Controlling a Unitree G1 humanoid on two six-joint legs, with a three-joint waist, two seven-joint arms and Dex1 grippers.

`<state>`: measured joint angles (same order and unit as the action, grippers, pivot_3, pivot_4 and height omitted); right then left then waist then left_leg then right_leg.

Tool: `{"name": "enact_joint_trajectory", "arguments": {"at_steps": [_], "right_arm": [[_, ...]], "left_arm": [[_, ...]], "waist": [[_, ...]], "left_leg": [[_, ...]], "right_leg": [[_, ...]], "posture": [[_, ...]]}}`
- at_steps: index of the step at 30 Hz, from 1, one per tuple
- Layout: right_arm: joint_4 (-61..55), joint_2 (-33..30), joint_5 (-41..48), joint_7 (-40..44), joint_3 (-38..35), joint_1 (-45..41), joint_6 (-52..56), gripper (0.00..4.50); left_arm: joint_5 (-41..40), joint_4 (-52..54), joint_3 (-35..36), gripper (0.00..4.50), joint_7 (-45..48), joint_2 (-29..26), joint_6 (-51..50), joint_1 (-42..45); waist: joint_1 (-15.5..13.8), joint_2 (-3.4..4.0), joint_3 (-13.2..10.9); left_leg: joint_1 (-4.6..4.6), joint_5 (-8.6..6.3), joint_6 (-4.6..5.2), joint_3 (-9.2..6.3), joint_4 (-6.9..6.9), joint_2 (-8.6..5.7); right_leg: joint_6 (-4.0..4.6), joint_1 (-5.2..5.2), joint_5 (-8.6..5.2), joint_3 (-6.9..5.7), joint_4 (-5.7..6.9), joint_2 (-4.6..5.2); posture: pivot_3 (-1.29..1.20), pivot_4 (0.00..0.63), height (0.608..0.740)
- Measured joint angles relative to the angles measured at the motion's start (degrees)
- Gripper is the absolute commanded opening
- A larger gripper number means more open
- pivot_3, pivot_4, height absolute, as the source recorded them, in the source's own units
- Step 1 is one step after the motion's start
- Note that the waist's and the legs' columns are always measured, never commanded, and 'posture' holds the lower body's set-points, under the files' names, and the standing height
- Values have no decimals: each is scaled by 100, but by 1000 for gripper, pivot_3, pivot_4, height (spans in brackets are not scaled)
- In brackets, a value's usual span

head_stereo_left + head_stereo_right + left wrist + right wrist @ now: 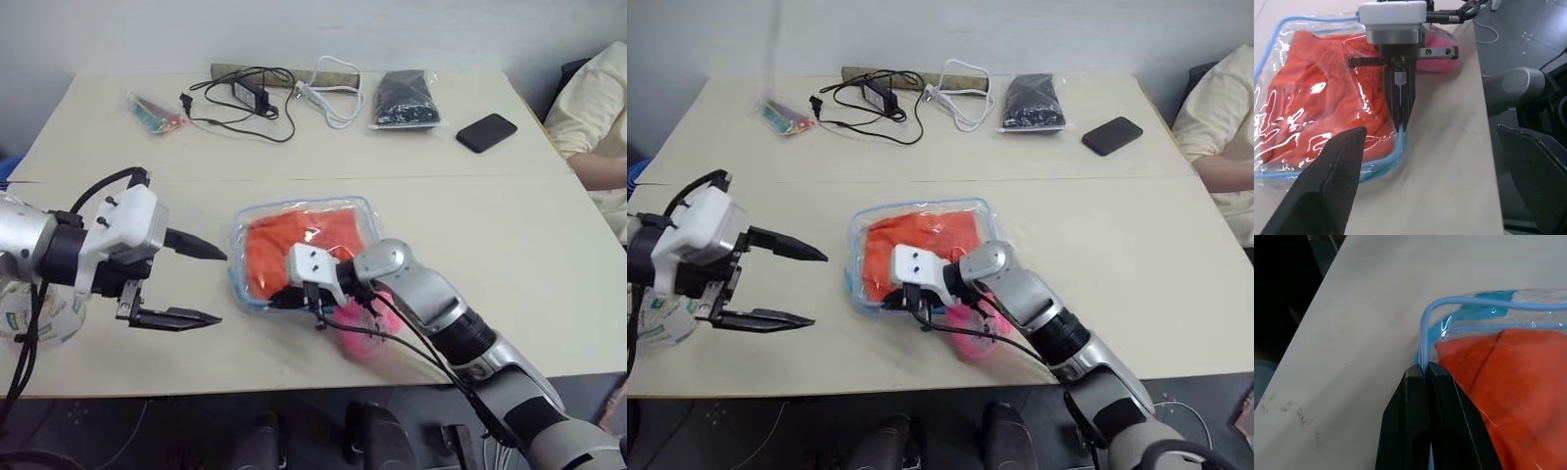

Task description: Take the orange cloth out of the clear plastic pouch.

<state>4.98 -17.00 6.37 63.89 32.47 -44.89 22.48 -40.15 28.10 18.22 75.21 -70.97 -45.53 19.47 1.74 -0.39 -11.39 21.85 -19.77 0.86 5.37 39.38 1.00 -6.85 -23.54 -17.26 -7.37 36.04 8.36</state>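
The clear plastic pouch point(1283, 147) is seen as glossy, crinkled film with light-blue edging. The orange cloth point(1317, 98) inside is soft, matt fabric; the worktop point(490, 235) is smooth and matt.

No readable text, brand, number or sign is found in any view. Print is carried on a label on the clear container point(27, 318) at the table's near left edge, but its characters cannot be made out.
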Motion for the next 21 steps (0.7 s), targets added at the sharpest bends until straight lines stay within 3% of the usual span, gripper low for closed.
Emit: {"name": "enact_joint_trajectory", "arguments": {"at_steps": [2, 5, 12, 16, 21], "right_arm": [[275, 106, -174, -1, 93, -77, -211, 35], [478, 226, -285, -64, 81, -152, -281, 665], [896, 579, -554, -518, -15, -319, -233, 3032], [659, 530, -387, -328, -167, -285, 158, 4455], [80, 435, 213, -212, -740, -338, 1145, 4485]], "left_arm": [[-39, 124, 285, 4500, 48, -81, -79, -304], [-33, 183, 633, 4500, 75, -139, -127, -674], [-15, 285, 778, 4500, -4, -141, -12, -892], [-33, 263, 660, 4500, -71, -141, 57, -725], [-86, 243, 178, 4500, -147, -70, 202, -308]], "waist": [[4, 0, 0], [5, 0, 0], [7, -1, 1], [-8, -1, 1], [-11, -1, 1]], "left_leg": [[0, 0, -1, -1, 0, 1], [0, 0, -2, -1, 0, 2], [-1, 1, -3, 0, 3, 1], [0, 1, -3, -1, 3, 0], [2, 1, -4, -2, 5, 1]], "right_leg": [[0, -1, 0, -1, 2, -1], [0, 0, 0, 0, 2, -1], [1, 0, 0, 2, 6, -1], [1, 0, 0, 2, 5, -1], [1, -1, 0, 2, 7, -1]], "posture": [[0, 150, 740], [0, 150, 740], [0, 150, 740], [0, 150, 740], [0, 150, 740]]}}
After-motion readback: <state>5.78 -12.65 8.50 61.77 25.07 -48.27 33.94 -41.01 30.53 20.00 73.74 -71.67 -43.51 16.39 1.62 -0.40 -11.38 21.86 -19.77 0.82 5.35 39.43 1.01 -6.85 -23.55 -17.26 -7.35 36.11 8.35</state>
